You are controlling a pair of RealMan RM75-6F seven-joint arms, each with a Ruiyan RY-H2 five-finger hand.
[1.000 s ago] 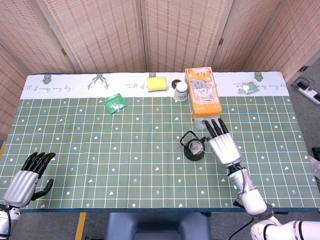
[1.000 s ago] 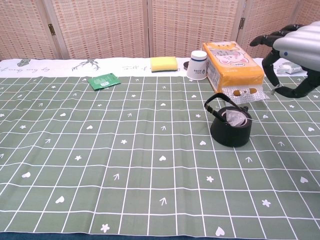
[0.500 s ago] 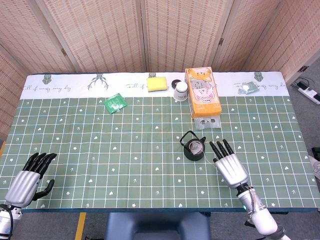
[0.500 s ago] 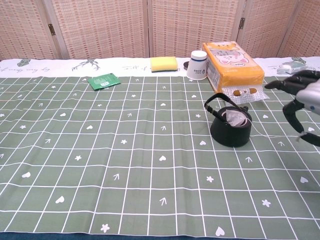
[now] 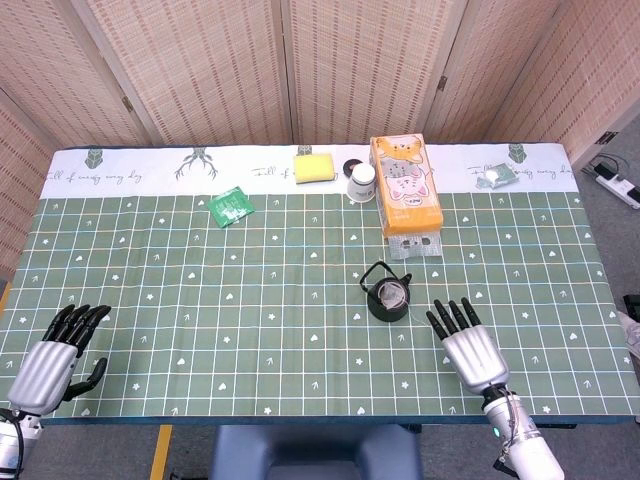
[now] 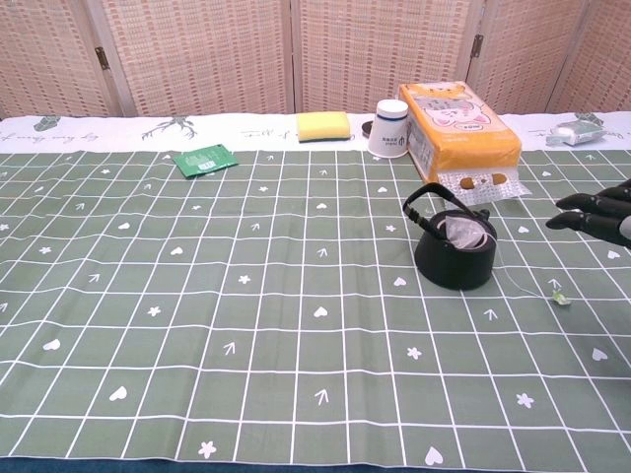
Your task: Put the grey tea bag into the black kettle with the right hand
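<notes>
The black kettle (image 5: 388,295) (image 6: 455,252) stands right of the table's middle, its handle tipped to the left. The grey tea bag (image 5: 394,294) (image 6: 461,233) lies inside its mouth, and its thin string runs out over the cloth to a small tag (image 6: 561,299). My right hand (image 5: 469,348) (image 6: 597,213) hovers near the front edge, right of the kettle, fingers spread and holding nothing. My left hand (image 5: 52,357) hovers at the front left corner with fingers apart, empty.
An orange tissue box (image 5: 404,185) with a clear packet (image 6: 479,182) at its foot stands behind the kettle. A white cup (image 5: 361,184), yellow sponge (image 5: 315,167) and green packet (image 5: 231,206) lie further back. A small wrapped item (image 5: 494,178) sits far right.
My right hand has drawn back from beside the kettle toward the front right edge and lower. The tea bag stays in the kettle. The left hand has barely moved.
</notes>
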